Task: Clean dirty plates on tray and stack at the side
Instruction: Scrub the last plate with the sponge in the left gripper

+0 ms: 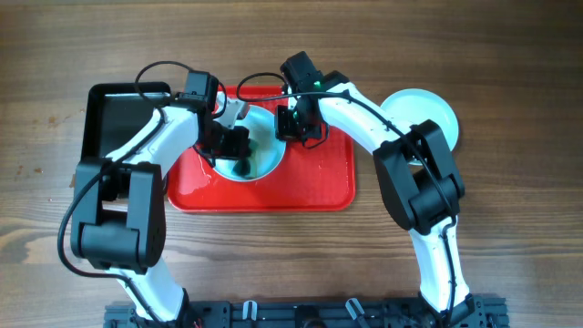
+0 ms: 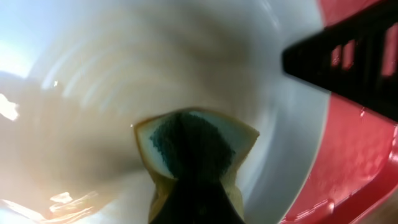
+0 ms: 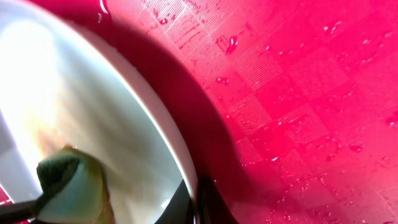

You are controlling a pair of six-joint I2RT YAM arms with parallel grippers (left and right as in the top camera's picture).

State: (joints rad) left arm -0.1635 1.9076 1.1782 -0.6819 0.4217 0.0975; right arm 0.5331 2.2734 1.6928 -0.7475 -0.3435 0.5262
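Note:
A pale plate (image 1: 258,153) lies on the red tray (image 1: 310,182), tilted up at its right edge. My left gripper (image 1: 239,146) is shut on a green and yellow sponge (image 2: 194,146) and presses it onto the plate's inner face (image 2: 124,93), which carries a faint brownish film. My right gripper (image 1: 293,123) is shut on the plate's rim (image 3: 186,168), one finger on each side. The sponge also shows in the right wrist view (image 3: 71,186). Another plate (image 1: 424,114) lies on the table to the right of the tray.
A black tray (image 1: 114,118) stands left of the red tray, partly under my left arm. The red tray's floor (image 3: 298,112) is wet with water drops. Bare wooden table surrounds both trays.

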